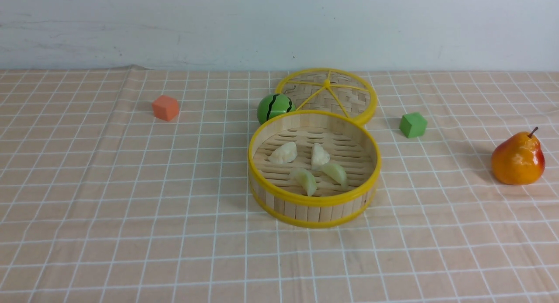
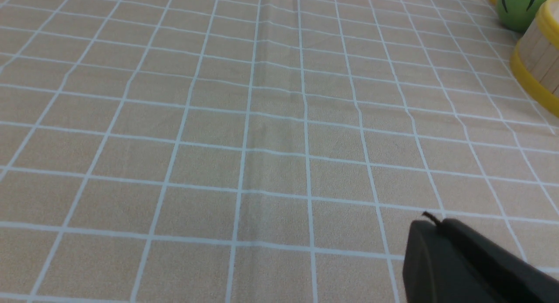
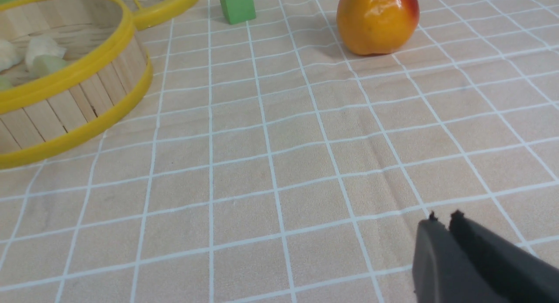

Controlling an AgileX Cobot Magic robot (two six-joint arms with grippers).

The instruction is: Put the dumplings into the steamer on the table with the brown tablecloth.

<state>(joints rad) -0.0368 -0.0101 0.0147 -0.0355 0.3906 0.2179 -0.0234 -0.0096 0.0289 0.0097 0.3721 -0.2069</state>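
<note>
Brown tablecloth [image 1: 131,185]: steamer [image 1: 314,202] holds dumplings [image 1: 312,167]; wrist views alone show both tools pressed closed, empty.

From my right wrist camera I see the dark right tool [image 3: 443,220], its tips pressed together over the grid-patterned brown cloth bench [image 3: 284,163]. The round yellow-rimmed bamboo steamer [image 3: 74,98] holds pale dumplings [image 3: 43,54]; a green cube [image 3: 237,5] and an orange-yellow pear [image 3: 376,19] sit well apart from it.
</note>
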